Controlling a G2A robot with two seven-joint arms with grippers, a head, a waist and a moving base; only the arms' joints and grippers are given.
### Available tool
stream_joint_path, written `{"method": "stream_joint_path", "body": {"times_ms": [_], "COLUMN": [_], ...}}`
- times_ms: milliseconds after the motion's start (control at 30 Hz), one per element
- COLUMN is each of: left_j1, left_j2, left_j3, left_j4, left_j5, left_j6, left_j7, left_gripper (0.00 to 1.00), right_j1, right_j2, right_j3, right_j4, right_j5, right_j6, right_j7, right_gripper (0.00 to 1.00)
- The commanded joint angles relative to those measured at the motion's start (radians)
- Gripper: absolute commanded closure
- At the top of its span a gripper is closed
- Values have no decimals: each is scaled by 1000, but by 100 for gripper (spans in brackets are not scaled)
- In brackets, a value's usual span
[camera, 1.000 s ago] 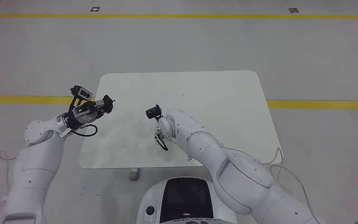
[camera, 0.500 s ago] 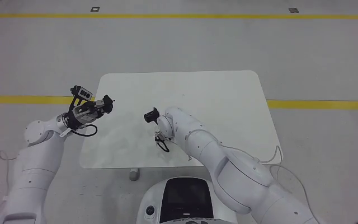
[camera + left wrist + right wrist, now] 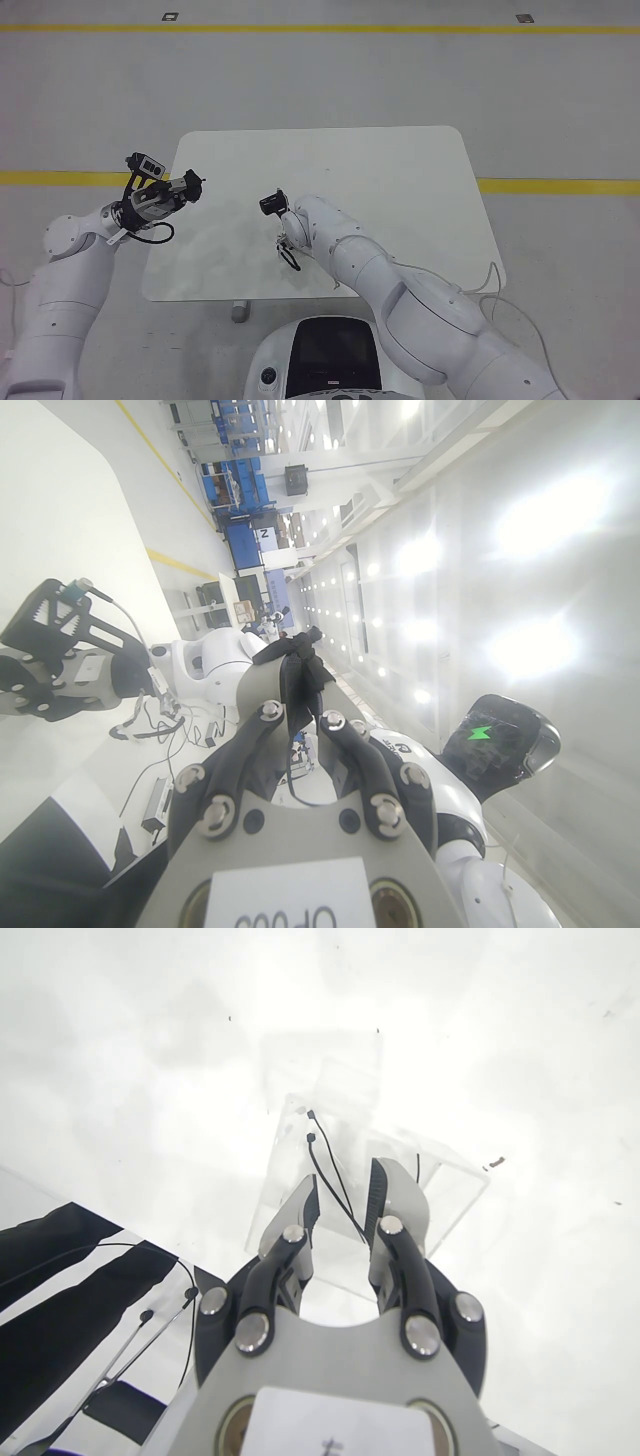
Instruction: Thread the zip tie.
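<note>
My left gripper (image 3: pixel 300 655) is held in the air off the table's left edge, also seen from above (image 3: pixel 192 184). It is shut on a thin black zip tie (image 3: pixel 304 802), whose slack loops back between the fingers towards the palm. My right gripper (image 3: pixel 342 1198) is open and points down over a clear plastic box (image 3: pixel 452 1200) on the table. Two black zip ties (image 3: pixel 327 1163) lie in the box, running between its open fingers, and a third shows beside the right finger. From above, the right arm's wrist (image 3: pixel 300 222) hangs over the left half of the table.
The white table (image 3: pixel 400 170) is bare to the right and rear of the right arm. A black cable (image 3: pixel 290 256) loops under the right wrist. Yellow floor lines run past both sides of the table.
The right wrist has shifted a little to the left and back again. The left arm has stayed still with its tie.
</note>
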Motion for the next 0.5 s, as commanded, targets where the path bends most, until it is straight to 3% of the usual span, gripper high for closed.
{"method": "stream_joint_path", "body": {"times_ms": [0, 467], "left_j1": [0, 0], "left_j2": [0, 0], "left_j3": [0, 0], "left_j4": [0, 0], "left_j5": [0, 0], "left_j6": [0, 0], "left_j7": [0, 0], "left_gripper": [100, 100], "right_j1": [1, -7], "right_j2": [-1, -3], "right_j3": [2, 15], "right_j4": [4, 18], "right_j5": [0, -3], "right_j6": [-1, -16], "right_j7": [-5, -14], "right_gripper": [80, 83]}}
